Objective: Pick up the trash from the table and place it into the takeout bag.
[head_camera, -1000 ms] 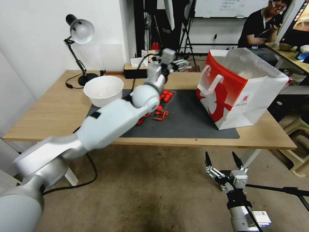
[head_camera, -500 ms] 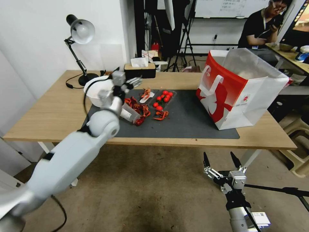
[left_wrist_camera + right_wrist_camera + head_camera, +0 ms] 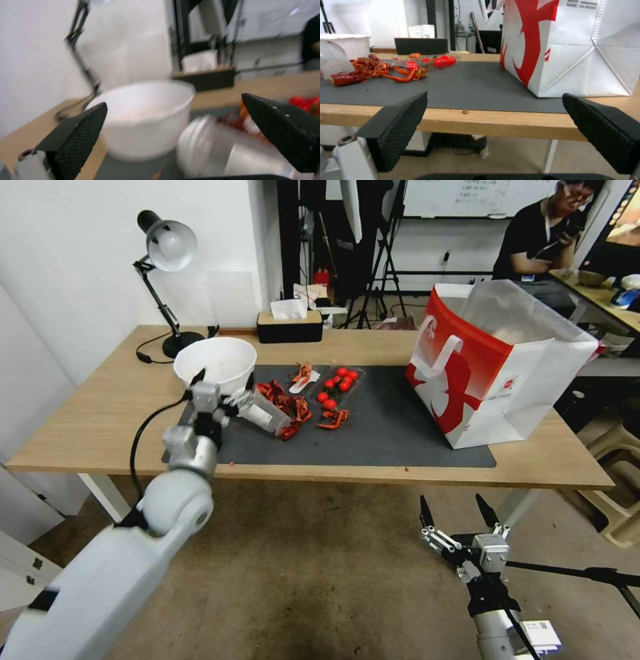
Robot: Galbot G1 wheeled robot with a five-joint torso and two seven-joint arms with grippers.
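Observation:
On the table (image 3: 100, 400), a clear plastic cup (image 3: 263, 412) lies on its side on the dark mat (image 3: 387, 433), beside red crayfish shells (image 3: 288, 410). Just behind it stands a white bowl (image 3: 215, 361). My left gripper (image 3: 225, 383) is open at the mat's left end, with the bowl (image 3: 146, 120) and the cup (image 3: 213, 150) just ahead of its fingers; it holds nothing. The red-and-white takeout bag (image 3: 493, 360) stands open at the mat's right end. My right gripper (image 3: 452, 507) hangs open and empty just in front of the table's front edge (image 3: 486, 120), a little above the top, facing the bag (image 3: 573, 50).
Cherry tomatoes (image 3: 340, 379) sit in a clear tray behind more shells. A desk lamp (image 3: 167, 247) and a black tissue box (image 3: 290, 328) stand along the table's back edge. A stool (image 3: 620, 460) is on the floor to the right.
My left arm has swung from over the mat's middle to the left and drawn back, and its gripper now sits low in front of the bowl and cup. The right arm has barely moved.

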